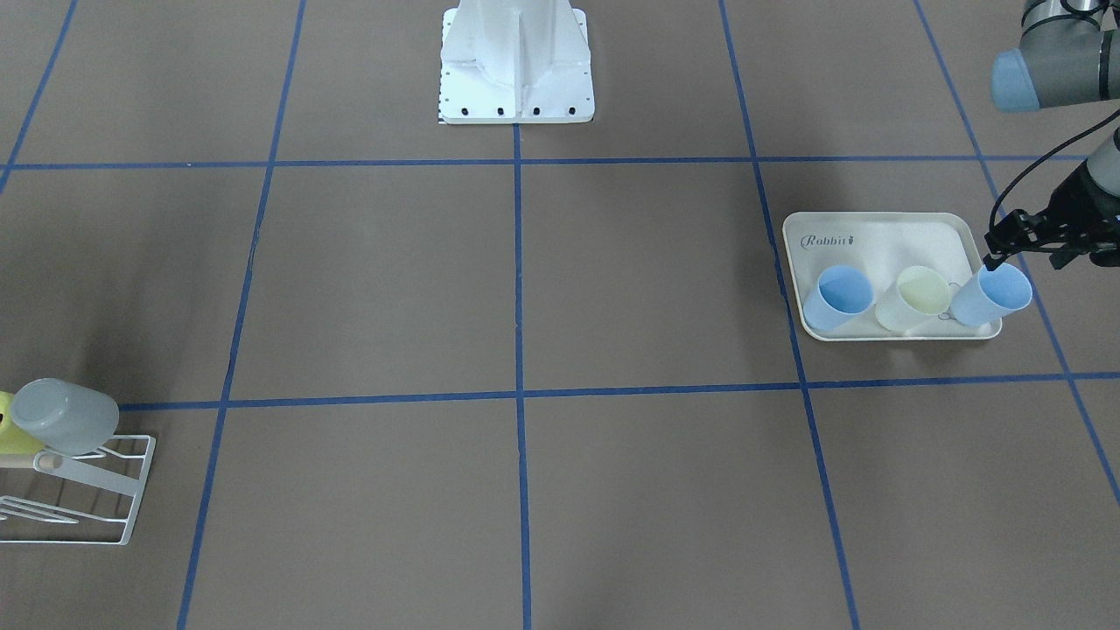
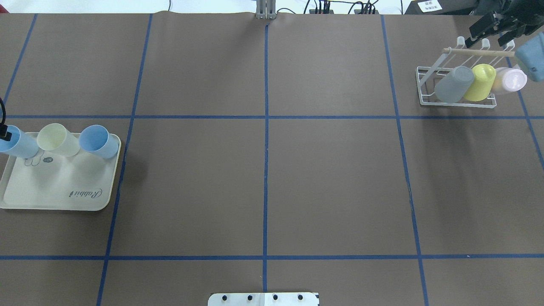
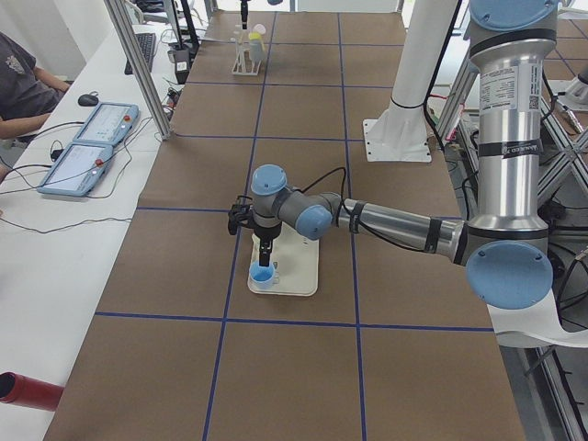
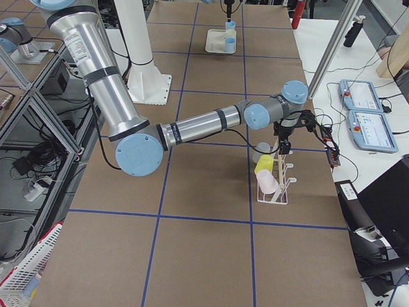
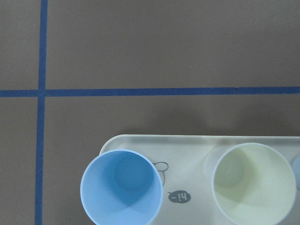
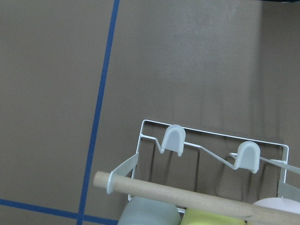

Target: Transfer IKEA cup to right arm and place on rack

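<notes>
1. Step in hand, as I judge it: the left gripper [image 3: 265, 259] is picking up the blue cup [image 1: 991, 295]. Handover and racking are not yet done.
2. Cup location: upright on the tray [image 2: 55, 191], at one end of a row of three. It is just beside a pale cup [image 1: 923, 297], and a second blue cup [image 1: 840, 297] stands at the other end.
3. Left gripper: at the cup's rim. In the left-side view one finger seems to reach into the mouth. The jaws stand wide open and do not pinch the wall, though its wrist camera shows no fingers.
4. Right gripper [image 2: 486, 38]: fingers apart, holding nothing. It hovers over the far side of the rack [image 2: 457, 100], well apart from the tray.
5. Rack: a grey cup [image 2: 454, 84], a yellow cup [image 2: 480, 82] and a pink cup [image 2: 510, 80] sit on it. The white-tipped prongs [image 6: 173, 138] behind the dowel [image 6: 187, 197] show bare.
6. Recommendation: I would pinch the cup wall on the side away from the pale cup and close gently, as the wall looks thin. I would then lift straight up until the cup clears its neighbour and the tray rim.
7. For the handover, I would keep the grip near the rim so plenty of wall is left bare for the right gripper.
8. Risk: a slanted lift could knock the pale cup over.
</notes>
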Motion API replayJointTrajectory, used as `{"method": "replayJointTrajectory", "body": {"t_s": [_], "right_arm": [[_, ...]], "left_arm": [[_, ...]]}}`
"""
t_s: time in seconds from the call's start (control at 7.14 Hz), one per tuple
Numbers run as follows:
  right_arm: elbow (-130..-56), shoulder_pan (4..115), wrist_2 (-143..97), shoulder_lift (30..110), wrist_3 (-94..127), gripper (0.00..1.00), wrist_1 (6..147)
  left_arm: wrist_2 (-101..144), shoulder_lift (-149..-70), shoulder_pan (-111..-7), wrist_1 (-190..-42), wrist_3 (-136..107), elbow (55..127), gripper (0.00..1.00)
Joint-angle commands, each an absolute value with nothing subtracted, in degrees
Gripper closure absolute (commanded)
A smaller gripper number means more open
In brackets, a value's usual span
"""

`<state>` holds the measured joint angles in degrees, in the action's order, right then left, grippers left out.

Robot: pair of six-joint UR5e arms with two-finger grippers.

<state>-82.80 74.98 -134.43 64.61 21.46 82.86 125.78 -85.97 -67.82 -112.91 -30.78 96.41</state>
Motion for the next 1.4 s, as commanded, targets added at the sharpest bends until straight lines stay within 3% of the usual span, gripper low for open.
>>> {"method": "replayJointTrajectory", "body": {"t_s": [0.0, 0.56, 0.7, 0.84, 0.98, 1.12, 1.26], "right_arm": [[-83.8, 74.2, -134.6, 64.6, 23.4, 0.01, 82.9], [-84.8, 73.9, -134.6, 64.8, 24.3, 0.01, 82.9], [-85.0, 73.7, -134.6, 64.8, 24.3, 0.01, 82.9], [-85.9, 73.6, -134.7, 64.9, 25.5, 0.01, 82.9], [-87.1, 73.0, -134.7, 65.1, 27.1, 0.01, 82.9], [-87.5, 72.7, -134.7, 65.1, 27.6, 0.01, 82.9], [-87.4, 72.0, -134.6, 65.1, 27.7, 0.01, 82.9]], "left_arm": [[126.0, -87.9, -69.1, -113.5, -29.2, 91.3, 0.0], [126.3, -89.3, -68.9, -115.1, -30.4, 86.8, 0.0], [126.4, -89.1, -68.9, -115.3, -31.4, 86.7, 0.31], [126.5, -89.1, -68.9, -115.4, -33.4, 86.8, 0.52], [126.6, -89.2, -68.8, -115.5, -35.7, 87.4, 0.92], [128.6, -89.3, -68.8, -115.5, -35.7, 87.5, 1.0], [133.9, -89.8, -69.0, -115.1, -35.2, 87.9, 1.0]]}}
